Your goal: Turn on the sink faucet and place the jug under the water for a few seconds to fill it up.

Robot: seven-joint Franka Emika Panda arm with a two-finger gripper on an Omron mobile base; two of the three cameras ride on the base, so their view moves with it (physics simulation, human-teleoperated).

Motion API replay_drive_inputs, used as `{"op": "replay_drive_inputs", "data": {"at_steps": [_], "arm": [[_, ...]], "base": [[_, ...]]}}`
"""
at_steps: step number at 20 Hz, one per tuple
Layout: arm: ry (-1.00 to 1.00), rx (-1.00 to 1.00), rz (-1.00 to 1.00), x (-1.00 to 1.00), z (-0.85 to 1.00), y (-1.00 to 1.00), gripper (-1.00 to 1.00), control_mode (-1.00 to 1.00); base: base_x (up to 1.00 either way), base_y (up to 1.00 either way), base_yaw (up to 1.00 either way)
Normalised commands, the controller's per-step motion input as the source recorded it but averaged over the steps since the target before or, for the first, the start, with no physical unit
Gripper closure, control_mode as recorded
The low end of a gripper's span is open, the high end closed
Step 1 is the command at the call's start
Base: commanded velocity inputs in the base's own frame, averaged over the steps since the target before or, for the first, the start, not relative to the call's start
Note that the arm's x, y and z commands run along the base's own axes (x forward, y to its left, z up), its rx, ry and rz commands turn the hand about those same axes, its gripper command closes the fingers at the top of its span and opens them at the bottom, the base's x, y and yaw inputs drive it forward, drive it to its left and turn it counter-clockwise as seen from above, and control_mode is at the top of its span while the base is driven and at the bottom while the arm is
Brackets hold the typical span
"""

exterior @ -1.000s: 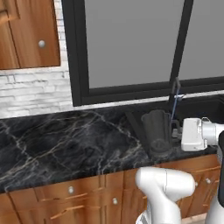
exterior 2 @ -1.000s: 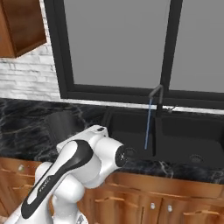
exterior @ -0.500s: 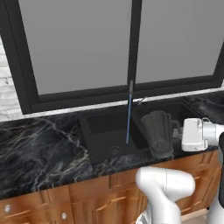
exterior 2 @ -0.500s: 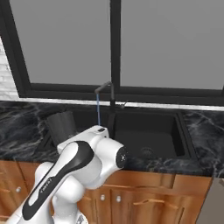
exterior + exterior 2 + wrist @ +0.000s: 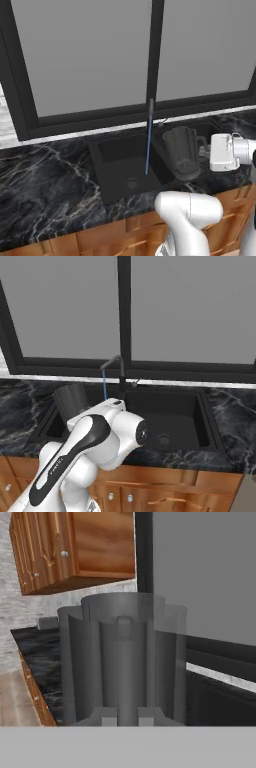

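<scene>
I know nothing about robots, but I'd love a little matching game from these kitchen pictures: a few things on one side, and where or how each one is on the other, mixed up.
Things:
1. jug
2. water
3. sink faucet
4. cabinet

Descriptions:
A. thin blue stream falling into the basin
B. slim black post behind the sink, before the window
C. brown wood with small round knobs
D. smoky grey, held up beside the stream

Pairs: 1-D, 2-A, 3-B, 4-C

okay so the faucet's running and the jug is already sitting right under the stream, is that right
Not quite. The faucet is running, but the jug, carried at the end effector, is off to one side of the water, not under it. The left base view shows the stream falling straight into the sink.
</scene>
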Motion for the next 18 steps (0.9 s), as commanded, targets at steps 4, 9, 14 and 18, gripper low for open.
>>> {"op": "replay_drive_inputs", "data": {"at_steps": [4,9,14,18], "arm": [[0.0,0.0,0.0,0.0,0.0,0.0,1.0,1.0],[0.03,0.0,-0.08,0.02,0.01,0.01,1.0,-1.0],[0.21,-0.02,-0.18,0.0,0.41,0.07,1.0,-1.0],[0.22,-0.08,-0.2,0.0,0.47,0.25,1.0,-1.0]], "base": [[0.55,0.01,-0.09],[0.2,0.06,-0.08],[0.0,0.0,0.0],[0.0,0.0,0.0]]}}
